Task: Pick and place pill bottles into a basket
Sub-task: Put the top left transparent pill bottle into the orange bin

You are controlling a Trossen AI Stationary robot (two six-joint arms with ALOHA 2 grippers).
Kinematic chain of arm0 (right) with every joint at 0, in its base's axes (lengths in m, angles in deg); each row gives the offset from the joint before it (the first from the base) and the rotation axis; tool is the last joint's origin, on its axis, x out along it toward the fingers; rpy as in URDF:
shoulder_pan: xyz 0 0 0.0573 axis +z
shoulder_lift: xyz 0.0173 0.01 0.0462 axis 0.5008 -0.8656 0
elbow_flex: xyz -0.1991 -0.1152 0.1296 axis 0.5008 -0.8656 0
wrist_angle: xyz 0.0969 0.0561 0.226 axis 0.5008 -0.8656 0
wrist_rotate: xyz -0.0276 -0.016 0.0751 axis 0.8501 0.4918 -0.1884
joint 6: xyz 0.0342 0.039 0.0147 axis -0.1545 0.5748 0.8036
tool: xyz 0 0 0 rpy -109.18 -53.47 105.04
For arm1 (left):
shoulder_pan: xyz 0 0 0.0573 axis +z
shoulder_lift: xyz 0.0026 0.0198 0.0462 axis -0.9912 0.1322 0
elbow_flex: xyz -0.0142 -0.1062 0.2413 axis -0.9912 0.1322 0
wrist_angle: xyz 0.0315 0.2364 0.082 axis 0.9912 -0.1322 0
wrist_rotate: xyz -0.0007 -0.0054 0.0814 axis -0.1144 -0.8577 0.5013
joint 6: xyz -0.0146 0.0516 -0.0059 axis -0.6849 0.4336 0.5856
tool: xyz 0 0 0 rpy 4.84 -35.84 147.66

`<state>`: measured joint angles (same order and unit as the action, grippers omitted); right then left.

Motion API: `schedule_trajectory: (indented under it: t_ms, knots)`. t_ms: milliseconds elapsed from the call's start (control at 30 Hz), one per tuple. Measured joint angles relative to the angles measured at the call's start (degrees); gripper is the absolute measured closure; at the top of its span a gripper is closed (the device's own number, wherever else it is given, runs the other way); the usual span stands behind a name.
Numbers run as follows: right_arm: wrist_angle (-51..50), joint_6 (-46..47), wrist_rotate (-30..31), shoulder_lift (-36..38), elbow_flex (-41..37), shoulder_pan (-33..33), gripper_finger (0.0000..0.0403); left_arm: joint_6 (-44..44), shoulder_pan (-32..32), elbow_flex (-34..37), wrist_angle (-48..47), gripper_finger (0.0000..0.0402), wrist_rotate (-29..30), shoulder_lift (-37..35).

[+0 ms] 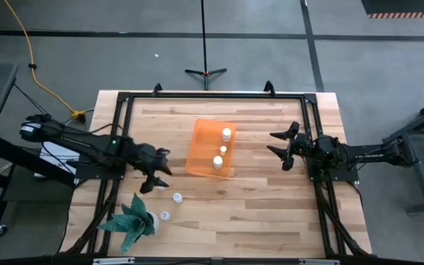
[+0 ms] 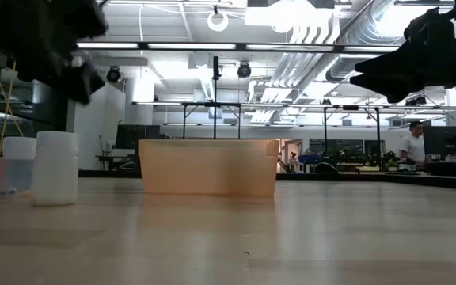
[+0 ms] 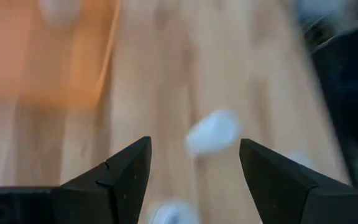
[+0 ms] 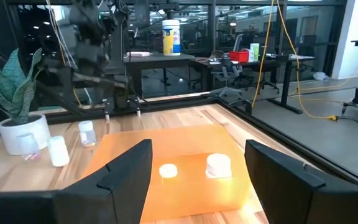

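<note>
A shallow orange basket [image 1: 210, 149] is seen near the middle of the wooden worktop [image 1: 256, 206], and three white bottles [image 1: 218, 161] are counted inside it in the high view, set in a row along its right half. In the right wrist view only two of these can be made out, and the basket's near edge is partly masked by that arm's own fingers. In the low view the basket is shown side-on, and its contents cannot be made out through the wall. Three more bottles are left on the worktop to the left of the basket: one [image 1: 177, 197] just past the left gripper, one [image 1: 165, 216] beside the plant [image 1: 132, 221], and a third partly covered by the left gripper, so its outline is hard to judge. The left gripper [image 1: 157, 177] is held above the worktop close to these bottles, its jaws spread wide with nothing between them; the left wrist view is smeared, and only pale blobs of bottles and an orange corner can be told there. The right gripper [image 1: 284, 145] is poised well to the right of the basket, jaws also wide apart and empty. In the low view two bottles stand at the left edge, one half cut off by the other, and both arms are shown only as dark shapes cropped by the upper border. A person [image 2: 411, 145] is visible far behind in the room.
</note>
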<state>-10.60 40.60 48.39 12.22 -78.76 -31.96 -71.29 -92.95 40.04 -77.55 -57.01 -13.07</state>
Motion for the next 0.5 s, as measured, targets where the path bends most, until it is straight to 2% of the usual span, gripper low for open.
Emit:
schedule_trajectory:
  t_ms: [133, 300, 500]
  knots:
    - [-0.07, 0.0, 0.01, 0.0, 0.0, 0.0, 0.0156, -4.06, 0.03, -0.53, -6.16, 0.0121, 2.43, 3.14]
    - [-0.09, -0.06, 0.02, 0.0, 0.0, 0.0, 0.0156, -9.13, 0.0, -0.56, -6.84, 0.0121, -1.92, 4.29]
    - [-0.62, -0.28, 0.02, -0.01, -0.02, 0.0, 0.0156, -9.76, 0.02, -0.56, -9.82, 0.0121, -2.12, 4.26]
